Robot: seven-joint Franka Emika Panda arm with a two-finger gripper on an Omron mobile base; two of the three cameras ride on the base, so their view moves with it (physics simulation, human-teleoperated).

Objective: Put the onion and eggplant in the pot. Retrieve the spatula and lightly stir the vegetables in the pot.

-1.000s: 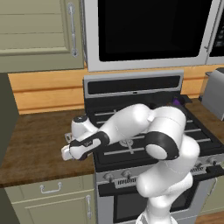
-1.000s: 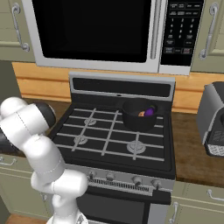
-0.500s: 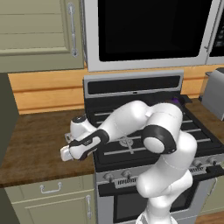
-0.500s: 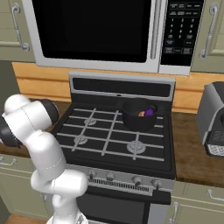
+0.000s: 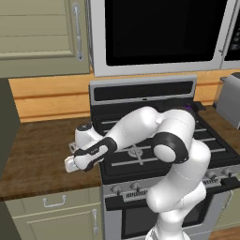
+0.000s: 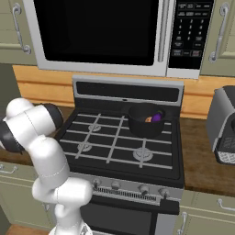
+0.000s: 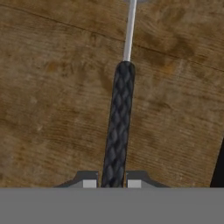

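Spatula (image 7: pixel 118 127), black textured handle and thin silver shaft, clamped in the hand (image 7: pixel 112 183).

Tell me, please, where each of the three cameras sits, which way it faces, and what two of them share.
Left base view: behind-left of the white arm, facing black stove and wooden counter.
Right base view: behind-right, facing the stove and black round pot; arm at lower left.
Hand view: on the hand, looking down at the black-handled spatula, gripper shut on it.
Both base views share stove and arm.
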